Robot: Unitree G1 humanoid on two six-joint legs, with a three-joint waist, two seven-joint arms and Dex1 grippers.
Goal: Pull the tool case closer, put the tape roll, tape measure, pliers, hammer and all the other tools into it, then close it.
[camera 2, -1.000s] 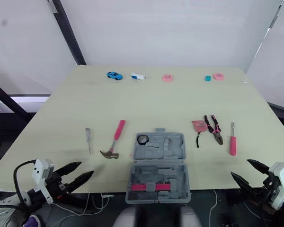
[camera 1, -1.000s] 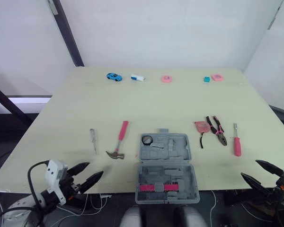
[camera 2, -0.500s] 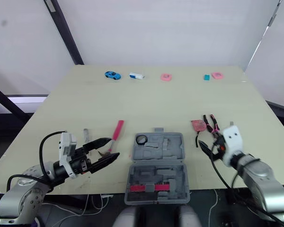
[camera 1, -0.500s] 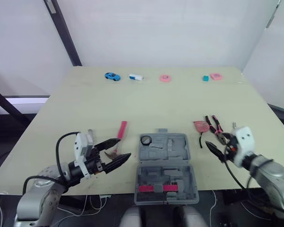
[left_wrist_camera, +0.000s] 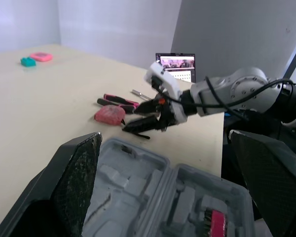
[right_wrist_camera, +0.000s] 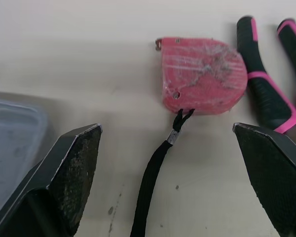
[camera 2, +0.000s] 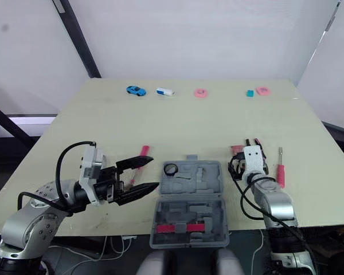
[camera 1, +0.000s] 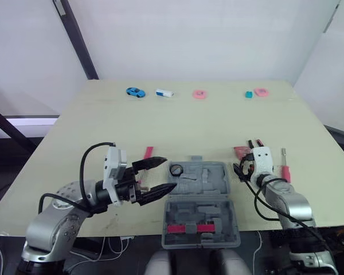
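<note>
Left claw (camera 1: pixel 168 174) spread wide at the left edge of the case (camera 1: pixel 209 182); right claw (right_wrist_camera: pixel 166 129) spread wide too.
Open case sits bottom centre of the head view, with a black tape roll (camera 1: pixel 176 169) in its upper-left pocket and a pink strip (camera 1: pixel 186 228) in its lower half. Tape measure (right_wrist_camera: pixel 202 81) lies just ahead of the right claw, pliers (right_wrist_camera: pixel 266 98) beside it; hammer (camera 1: pixel 148 153) just above the left claw.

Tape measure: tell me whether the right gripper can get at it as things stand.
Probably yes: the open right gripper points straight at the tape measure, with only its black strap lying between.
</note>
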